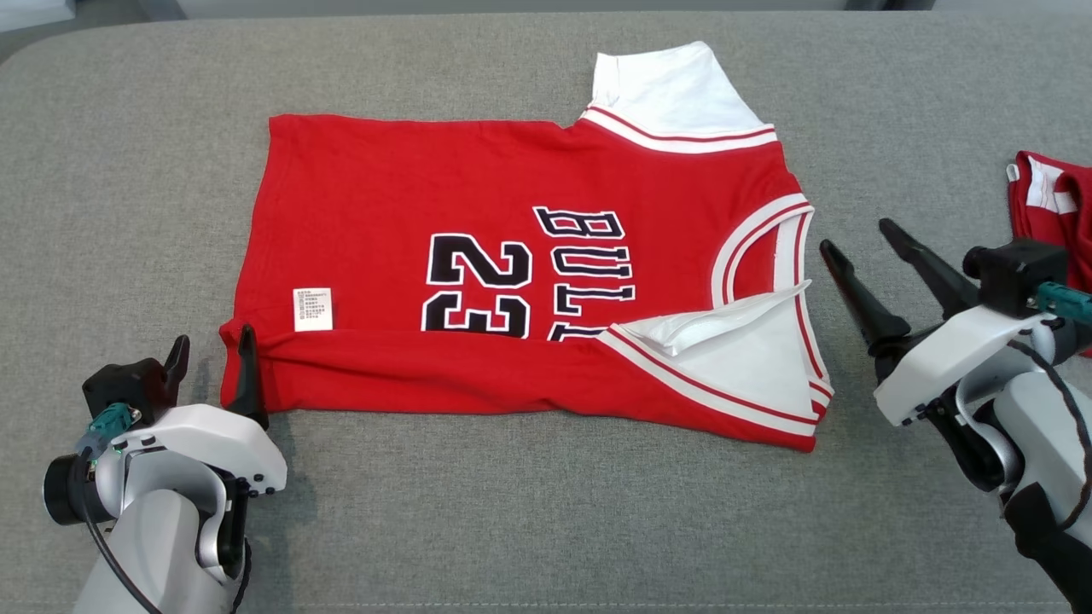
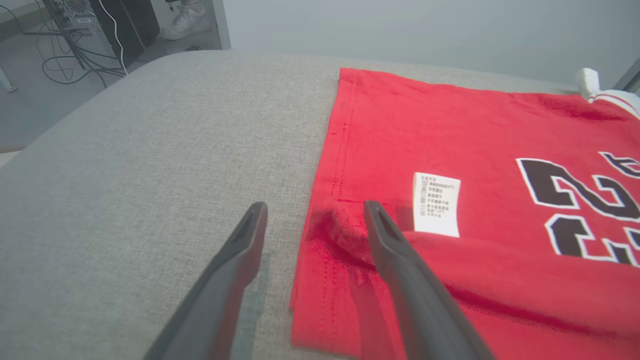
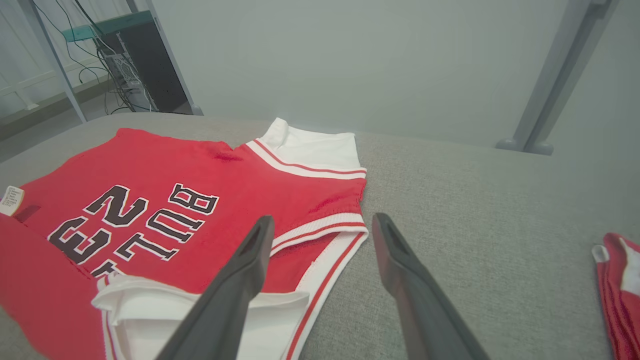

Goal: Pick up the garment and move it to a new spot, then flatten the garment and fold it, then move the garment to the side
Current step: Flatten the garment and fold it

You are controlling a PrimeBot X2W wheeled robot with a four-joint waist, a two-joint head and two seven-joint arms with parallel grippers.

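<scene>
Lying flat mid-surface on grey cushion [image 1: 128,170], red jersey [image 1: 512,281] had collar end twd right edge, near long side folded over. L gripper [image 1: 213,337] stood spread, nothing gripped, straddling jersey's hem corner nr surface's near-left corner: one finger over fabric, other over bare cushion. R gripper [image 1: 856,234] also spread, empty, just off collar end. 2nd red garment [image 1: 1049,205] at right edge.

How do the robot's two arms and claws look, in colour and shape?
The left claw and the right claw each have two long, tapered dark fingers on a white shell. A black block with a teal connector sits beside each, and a black cable runs along each pale grey forearm.
</scene>
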